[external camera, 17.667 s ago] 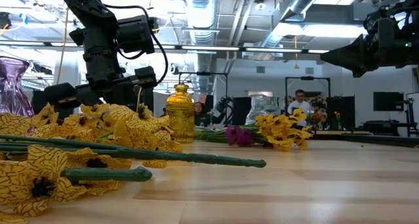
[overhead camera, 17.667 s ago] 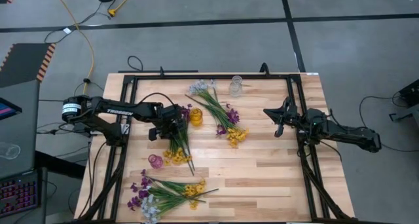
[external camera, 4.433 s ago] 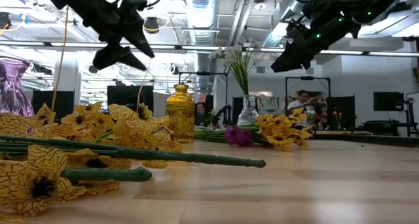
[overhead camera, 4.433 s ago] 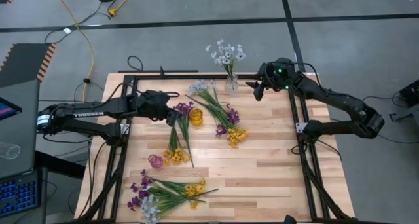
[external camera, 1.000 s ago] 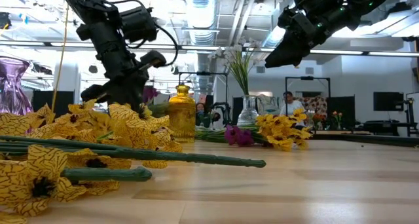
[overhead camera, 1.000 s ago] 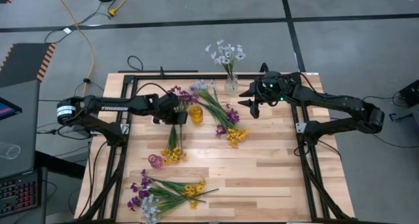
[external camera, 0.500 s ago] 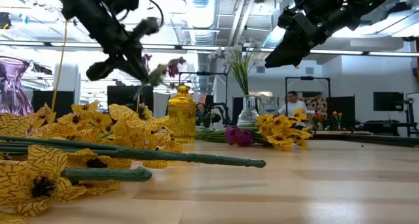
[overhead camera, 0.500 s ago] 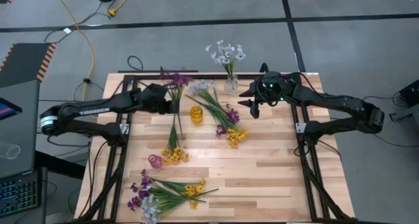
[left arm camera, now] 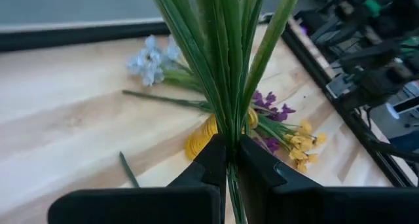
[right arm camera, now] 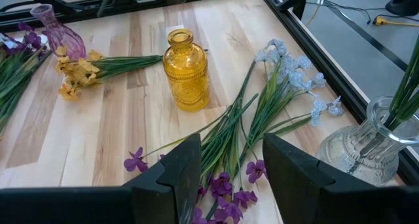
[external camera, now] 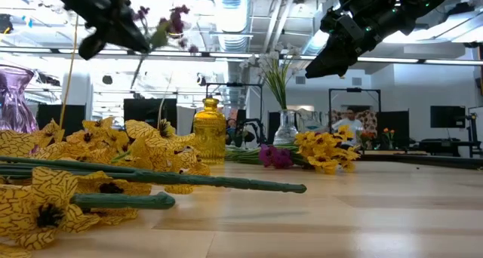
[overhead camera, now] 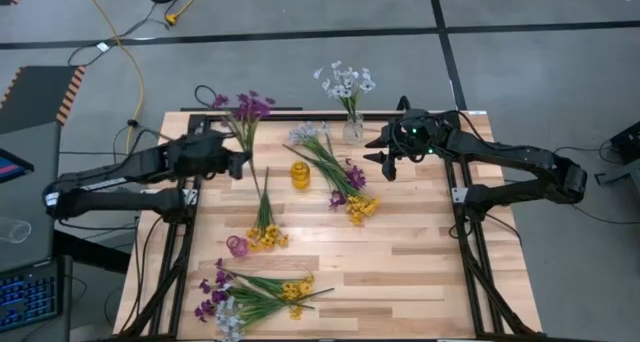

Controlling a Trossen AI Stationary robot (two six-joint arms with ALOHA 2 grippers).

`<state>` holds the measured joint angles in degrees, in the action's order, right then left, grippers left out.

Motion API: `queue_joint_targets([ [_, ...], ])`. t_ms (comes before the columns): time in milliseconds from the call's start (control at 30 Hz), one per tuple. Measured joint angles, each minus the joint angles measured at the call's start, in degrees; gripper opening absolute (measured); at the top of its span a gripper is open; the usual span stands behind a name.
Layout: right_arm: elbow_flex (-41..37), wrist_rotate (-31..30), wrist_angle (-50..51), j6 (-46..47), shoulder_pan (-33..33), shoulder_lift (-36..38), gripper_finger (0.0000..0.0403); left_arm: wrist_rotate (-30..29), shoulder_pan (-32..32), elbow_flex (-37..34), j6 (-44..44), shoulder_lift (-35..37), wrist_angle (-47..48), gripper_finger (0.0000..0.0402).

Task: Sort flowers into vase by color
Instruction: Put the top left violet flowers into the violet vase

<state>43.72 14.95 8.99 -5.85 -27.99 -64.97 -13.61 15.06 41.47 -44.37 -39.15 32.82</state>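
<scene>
Lifted clear of the yellow vase [overhead camera: 299, 175], the purple flowers [overhead camera: 241, 107] hang pinched in my left tool [left arm camera: 230, 160], while my right tool [right arm camera: 230, 160] waits open.

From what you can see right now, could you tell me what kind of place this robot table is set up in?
Most likely a robotics lab or industrial workshop: exposed ceiling ducts overhead, a concrete floor with cables trailing over it, and a person at far workstations.

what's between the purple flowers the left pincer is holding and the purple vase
The left pincer holds the purple spray raised above the table's far-left edge. Nothing stands in the way of the purple vase; only a yellow bunch lies beside it.
</scene>
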Motion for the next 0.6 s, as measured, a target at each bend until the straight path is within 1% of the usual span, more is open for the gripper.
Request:
queue_joint_targets([
  [100, 0.0, -0.01, -0.04, 0.0, 0.25, 0.0, 0.0191, -4.07, -4.69, 0.0, 0.45, 3.5, 1.92, 0.001],
  [233, 0.0, -0.01, -0.46, 1.88, 0.79, 0.0, 0.0191, -9.65, -12.34, 0.01, 0.58, 5.79, 3.92, 0.001],
  [433, 0.0, -0.03, -0.46, 2.86, 1.95, 0.0, 0.0191, -16.52, -23.78, 0.02, 3.34, 5.9, 4.28, 0.001],
  [600, 0.0, -0.03, -0.46, 2.89, 3.28, 0.0, 0.0191, -21.71, -32.32, 0.01, 2.88, 5.94, 4.11, 0.001],
])
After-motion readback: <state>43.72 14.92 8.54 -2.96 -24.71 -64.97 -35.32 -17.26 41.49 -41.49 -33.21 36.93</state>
